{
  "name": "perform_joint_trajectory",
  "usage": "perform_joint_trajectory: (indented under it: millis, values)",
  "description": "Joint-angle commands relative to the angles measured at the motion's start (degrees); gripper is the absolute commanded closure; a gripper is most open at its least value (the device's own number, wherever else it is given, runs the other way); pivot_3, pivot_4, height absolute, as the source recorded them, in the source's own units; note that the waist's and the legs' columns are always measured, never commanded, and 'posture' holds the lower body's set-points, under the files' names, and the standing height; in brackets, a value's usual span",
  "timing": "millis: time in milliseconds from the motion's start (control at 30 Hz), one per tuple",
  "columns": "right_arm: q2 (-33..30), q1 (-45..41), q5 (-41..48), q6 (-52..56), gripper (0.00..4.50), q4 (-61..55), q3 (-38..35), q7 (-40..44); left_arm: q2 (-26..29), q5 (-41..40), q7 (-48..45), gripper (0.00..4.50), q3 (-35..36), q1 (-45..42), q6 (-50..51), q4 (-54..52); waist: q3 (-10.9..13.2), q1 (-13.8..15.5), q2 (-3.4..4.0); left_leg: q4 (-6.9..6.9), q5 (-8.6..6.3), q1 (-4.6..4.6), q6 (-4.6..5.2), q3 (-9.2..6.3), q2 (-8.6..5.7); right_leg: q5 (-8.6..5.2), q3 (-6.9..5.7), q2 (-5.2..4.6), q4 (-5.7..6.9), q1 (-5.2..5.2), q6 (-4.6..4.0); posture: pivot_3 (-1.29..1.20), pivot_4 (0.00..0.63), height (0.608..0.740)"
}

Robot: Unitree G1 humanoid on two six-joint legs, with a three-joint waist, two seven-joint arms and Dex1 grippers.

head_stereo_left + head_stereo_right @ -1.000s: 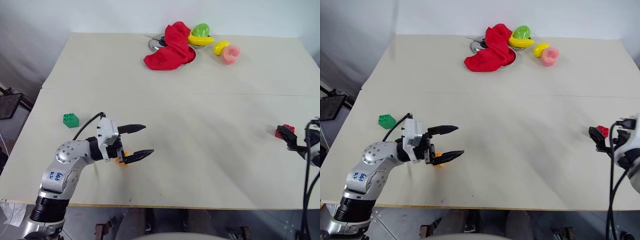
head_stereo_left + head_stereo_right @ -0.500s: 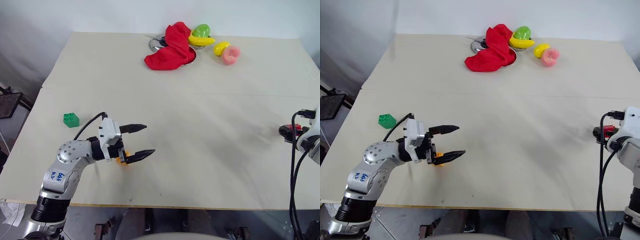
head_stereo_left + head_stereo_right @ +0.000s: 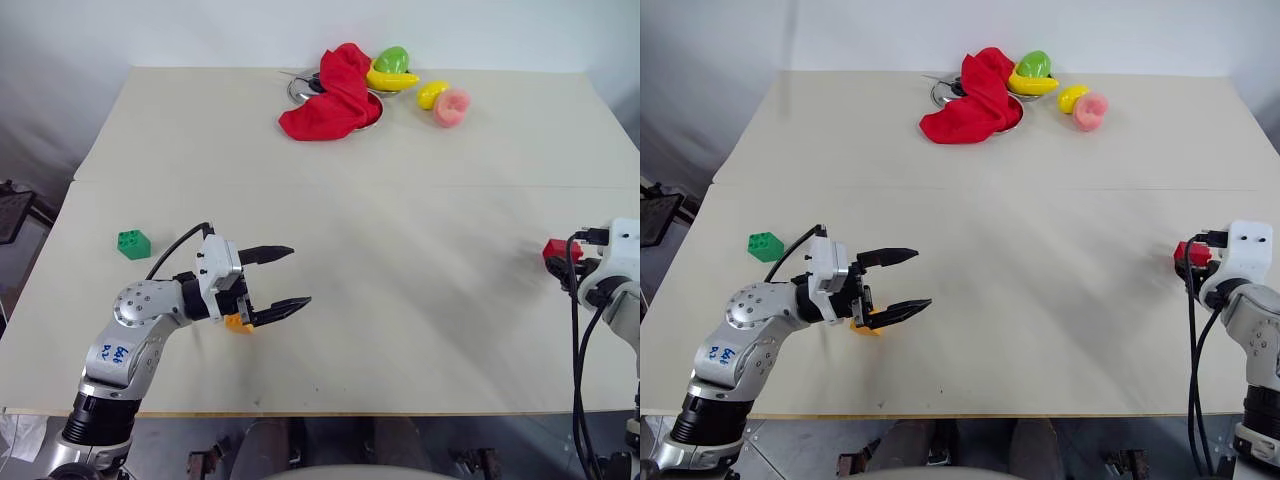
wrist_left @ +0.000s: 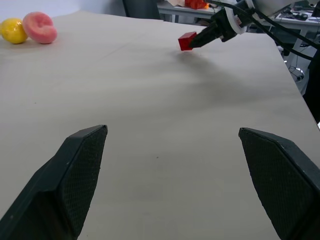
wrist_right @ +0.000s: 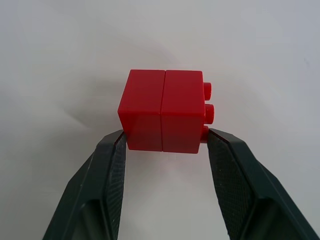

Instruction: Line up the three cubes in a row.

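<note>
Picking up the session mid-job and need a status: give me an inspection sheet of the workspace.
Surface: pale table, bare in the middle.
Job's things: green cube near left edge; orange cube under the left gripper; red cube near right edge. Not in a row.
Clutter: red cloth over a metal dish, toy fruits at far edge.
Grippers: left gripper open, empty; right gripper fingertips touching the red cube's sides.
Cables: black, on both wrists.
Surroundings: floor, and a bench with gear beyond the table.

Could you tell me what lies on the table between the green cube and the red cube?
Between the green cube and the red cube, the head views show the open left gripper, the orange cube beneath it, then bare table.
</note>
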Motion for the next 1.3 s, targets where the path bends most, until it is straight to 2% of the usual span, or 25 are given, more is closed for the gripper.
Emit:
perform_joint_trajectory:
  millis: [33, 67, 233, 367, 567, 733, 867, 1067, 1200, 1300]
  values:
    - [-0.93, 0.44, -1.39, -3.63, 2.46, -3.58, -0.08, 2.54, -0.08, 0.11, 0.07, 0.0, 1.08, 0.01, -1.21, -0.8, 0.0, 0.19, 0.0, 0.0, 0.0, 0.0, 0.0, -0.01, 0.0, 0.0, -0.01, 0.0, 0.0, 0.0, 0.0, 0.0, 0.15, 0.74]
    - [-1.11, 0.8, -1.53, -3.91, 1.75, -4.77, 0.71, 3.44, -0.1, 0.16, 0.03, 0.0, 1.08, -0.03, -1.25, -0.68, 0.0, 0.22, 0.0, 0.0, 0.0, -0.01, 0.0, -0.02, 0.0, 0.0, -0.01, 0.0, 0.0, 0.0, 0.0, 0.0, 0.15, 0.74]
    - [-1.66, 3.06, -3.52, -6.79, 0.11, -9.03, 4.55, 7.65, -0.11, 0.33, -0.15, 0.0, 1.11, -0.29, -1.44, -0.11, 0.0, 0.13, 0.0, -0.02, 0.0, -0.01, 0.0, -0.02, 0.0, 0.0, -0.02, 0.0, -0.03, 0.0, 0.0, 0.0, 0.15, 0.74]
    - [-4.22, 5.74, -6.19, -9.26, 0.02, -10.73, 7.56, 11.71, -0.06, 0.47, -0.32, 0.0, 1.23, -0.51, -1.69, 0.45, 0.0, 0.24, 0.0, -0.02, 0.0, -0.02, 0.0, -0.03, -0.04, 0.0, -0.03, -0.02, -0.04, 0.0, 0.0, 0.0, 0.15, 0.74]
    - [-3.42, 7.02, -5.61, -11.23, 0.02, -12.36, 5.25, 14.47, -0.06, 0.61, -0.39, 0.0, 1.21, -0.55, -1.89, 0.74, 0.01, 0.2, 0.0, -0.02, 0.0, -0.02, 0.0, -0.05, -0.02, 0.0, -0.05, -0.02, -0.05, 0.0, 0.0, 0.0, 0.15, 0.74]
    - [-1.87, 4.56, -5.49, -13.25, 0.02, -10.54, 2.3, 13.04, -0.13, 0.65, -0.46, 0.0, 1.19, -0.83, -2.14, 1.3, 0.01, 0.19, 0.0, -0.02, 0.0, -0.02, 0.0, -0.05, -0.02, 0.0, -0.04, -0.02, -0.05, 0.0, 0.01, 0.0, 0.15, 0.74]
    - [0.47, 0.55, -5.16, -14.94, 0.9, -7.45, 0.02, 11.19, -0.35, 0.86, -0.52, 0.0, 0.97, -1.32, -2.46, 1.92, 0.01, 0.17, 0.0, -0.02, 0.0, -0.02, 0.0, -0.04, -0.02, 0.0, -0.04, -0.01, -0.05, 0.0, 0.01, 0.0, 0.15, 0.74]
    - [-0.81, -3.67, -13.54, -22.05, 2.93, 5.37, 1.24, 5.15, -0.75, 1.3, -0.4, 0.0, 0.57, -2.26, -3.04, 2.98, 0.01, 0.22, 0.0, -0.02, 0.0, -0.04, 0.0, -0.06, -0.06, 0.0, -0.07, -0.03, -0.06, 0.01, 0.01, 0.0, 0.15, 0.74]
    - [-2.17, -6.1, -20.46, -28.53, 4.39, 14.33, 6.2, 3.64, -1.17, 1.72, -0.45, 0.0, 0.23, -2.93, -3.19, 3.54, 0.01, -0.08, 0.0, -0.04, 0.0, -0.04, 0.0, -0.02, -0.05, 0.0, -0.06, -0.03, -0.06, 0.0, 0.01, 0.0, 0.15, 0.74]
    - [-1.62, -7.92, -22.96, -33.25, 4.45, 19.01, 9.51, 4.67, -1.44, 1.97, -0.5, 0.0, 0.18, -3.17, -3.27, 3.64, 0.01, -0.29, 0.0, -0.05, 0.01, -0.02, -0.01, -0.01, -0.01, 0.0, -0.05, 0.01, -0.06, 0.0, 0.01, 0.0, 0.15, 0.74]
